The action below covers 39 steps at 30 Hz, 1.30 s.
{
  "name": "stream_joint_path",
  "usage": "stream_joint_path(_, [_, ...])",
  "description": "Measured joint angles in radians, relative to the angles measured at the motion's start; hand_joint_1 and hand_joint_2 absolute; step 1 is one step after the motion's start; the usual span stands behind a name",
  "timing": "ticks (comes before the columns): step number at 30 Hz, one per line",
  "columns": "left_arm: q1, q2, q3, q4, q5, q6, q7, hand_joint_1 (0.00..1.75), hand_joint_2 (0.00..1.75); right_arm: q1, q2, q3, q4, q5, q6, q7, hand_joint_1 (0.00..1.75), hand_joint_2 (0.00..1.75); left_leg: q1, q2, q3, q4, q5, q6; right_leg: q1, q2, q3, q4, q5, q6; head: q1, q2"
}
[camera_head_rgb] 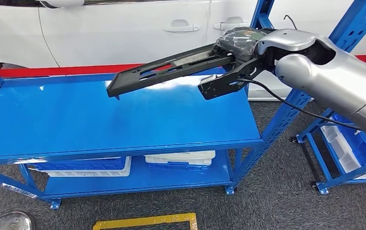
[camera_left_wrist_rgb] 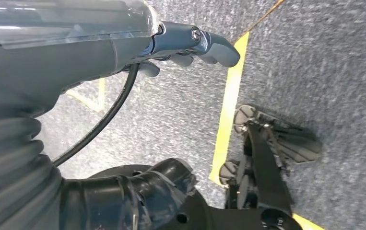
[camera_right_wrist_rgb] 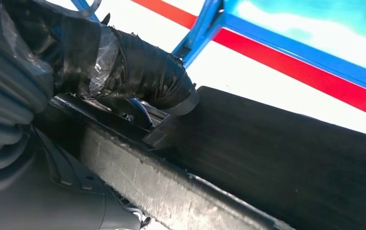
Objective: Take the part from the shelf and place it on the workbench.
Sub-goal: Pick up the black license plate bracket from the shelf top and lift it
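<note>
A long black slotted part [camera_head_rgb: 171,67] hangs just above the blue shelf top [camera_head_rgb: 99,115], reaching from the right toward the middle. My right hand [camera_head_rgb: 241,43], wrapped in dark tape, grips its right end; a second black bracket piece [camera_head_rgb: 224,84] juts out below the hand. In the right wrist view the taped thumb [camera_right_wrist_rgb: 142,76] presses on the part [camera_right_wrist_rgb: 291,163], which hides the fingers beneath. My left hand [camera_left_wrist_rgb: 190,48] hangs over the grey carpet, its fingers loosely apart and holding nothing.
White and blue trays [camera_head_rgb: 181,160] sit on the lower shelf. A second blue rack with bins [camera_head_rgb: 348,148] stands at the right, close to my right arm. A white car [camera_head_rgb: 123,28] is behind the shelf. Yellow tape [camera_head_rgb: 147,221] marks the carpet.
</note>
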Motion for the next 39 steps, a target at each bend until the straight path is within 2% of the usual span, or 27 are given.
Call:
stream_joint_path(7, [0.0,0.0,0.0,0.0,-0.009,-0.021,-0.039,0.0,1.75,0.032,-0.138,-0.057,-0.162,-0.108,-0.04,-0.001,1.75,1.75,0.0,0.0,-0.001,0.0,-0.001,0.0,0.0,-0.001,0.0,0.0,0.0,0.0,0.0,0.0])
stream_joint_path(12, [0.0,0.0,-0.001,0.0,-0.031,-0.035,-0.057,0.0,1.75,0.134,-0.233,-0.14,-0.251,-0.207,-0.09,-0.046,1.75,1.75,0.0,0.0,-0.001,0.0,-0.001,0.001,0.0,-0.001,0.0,0.0,0.0,0.0,0.0,0.0])
stream_joint_path(16, [0.0,0.0,-0.003,0.0,-0.041,-0.033,-0.06,0.0,1.75,0.206,-0.285,-0.19,-0.301,-0.21,-0.107,-0.066,1.75,1.75,0.0,0.0,-0.001,0.0,-0.001,0.001,0.0,-0.001,0.0,0.0,0.0,0.0,0.0,0.0])
stream_joint_path(22, [0.0,0.0,-0.01,0.0,-0.056,-0.019,-0.068,0.0,1.75,0.269,-0.318,-0.231,-0.348,-0.162,-0.093,-0.07,1.75,1.75,0.0,-0.001,-0.001,0.0,0.0,0.002,0.0,-0.003,0.0,0.0,0.0,0.001,0.0,0.0])
stream_joint_path(27, [0.0,0.0,-0.011,0.0,-0.058,-0.012,-0.077,0.0,1.75,0.271,-0.329,-0.253,-0.368,-0.166,-0.06,-0.063,1.75,1.75,0.0,-0.003,-0.003,0.0,-0.001,0.002,-0.001,-0.005,0.0,-0.001,-0.001,0.002,0.0,0.0])
stream_joint_path(33, [0.0,0.0,-0.012,0.0,-0.059,-0.003,-0.068,0.0,1.75,0.257,-0.336,-0.258,-0.386,-0.181,-0.032,-0.05,1.75,1.75,-0.005,-0.004,-0.006,0.005,-0.004,0.007,-0.009,-0.006,0.0,-0.003,-0.002,0.005,0.0,0.0])
stream_joint_path(37, [-0.001,0.001,-0.012,0.0,-0.062,0.007,-0.047,0.0,1.75,0.255,-0.336,-0.259,-0.391,-0.182,-0.033,-0.05,1.75,1.75,-0.01,-0.004,-0.008,0.01,-0.008,0.016,-0.015,-0.005,0.0,-0.004,-0.002,0.014,0.0,0.0])
stream_joint_path(39, [-0.001,0.001,-0.012,0.0,-0.064,0.009,-0.044,0.0,1.75,0.255,-0.337,-0.259,-0.392,-0.182,-0.035,-0.051,1.75,1.75,-0.011,-0.003,-0.006,0.003,0.0,0.026,-0.015,-0.003,0.004,-0.011,0.004,0.024,0.0,0.0])
